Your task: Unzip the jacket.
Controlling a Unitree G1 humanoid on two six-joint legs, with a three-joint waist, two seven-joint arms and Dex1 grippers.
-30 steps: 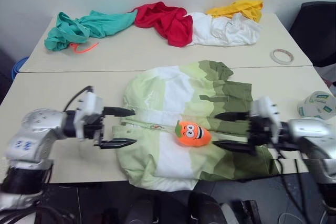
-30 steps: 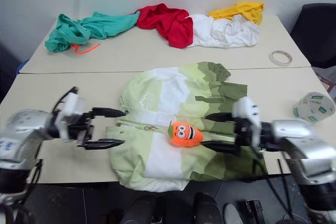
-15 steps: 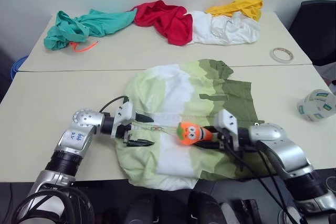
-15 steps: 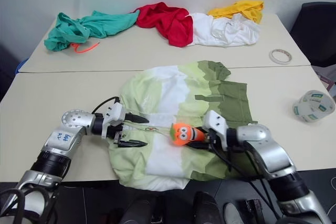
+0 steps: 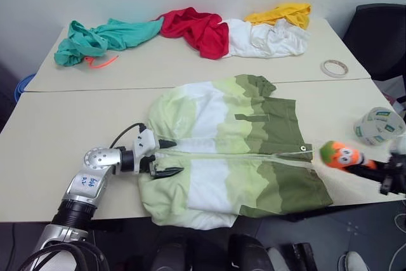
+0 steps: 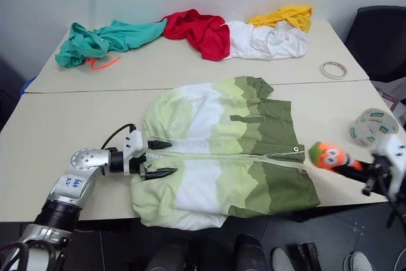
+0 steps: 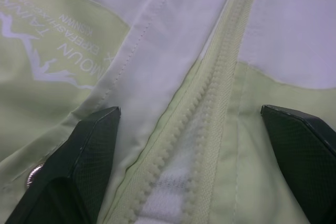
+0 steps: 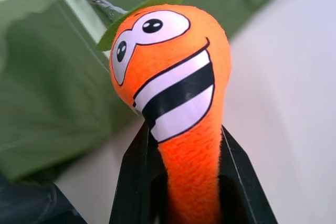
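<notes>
The jacket (image 5: 235,150), banded pale green, white and olive, lies flat on the near table with its zipper (image 5: 241,155) running left to right. At the collar end my left gripper (image 5: 167,157) stands open, one finger on each side of the zipper line. In the left wrist view its fingers (image 7: 79,166) rest on the fabric beside the pale zipper teeth (image 7: 202,121). My right gripper (image 5: 374,169) is shut on the stem of the orange smiling plush zipper pull (image 5: 341,155), held past the jacket's olive hem at the table's right edge. The right wrist view shows the plush (image 8: 168,72) clamped between the black fingers (image 8: 134,182).
Teal (image 5: 104,36), red (image 5: 196,26), white (image 5: 263,37) and yellow (image 5: 279,14) garments are piled on the far table. A tape roll (image 5: 334,66) lies at the right, and a wrapped pack of rolls (image 5: 379,125) near my right gripper. A black chair (image 5: 380,30) stands at the back right.
My right gripper has shut on the plush pull and dragged it to the right, from mid-jacket past the hem. My left gripper has come down onto the collar end and stays open.
</notes>
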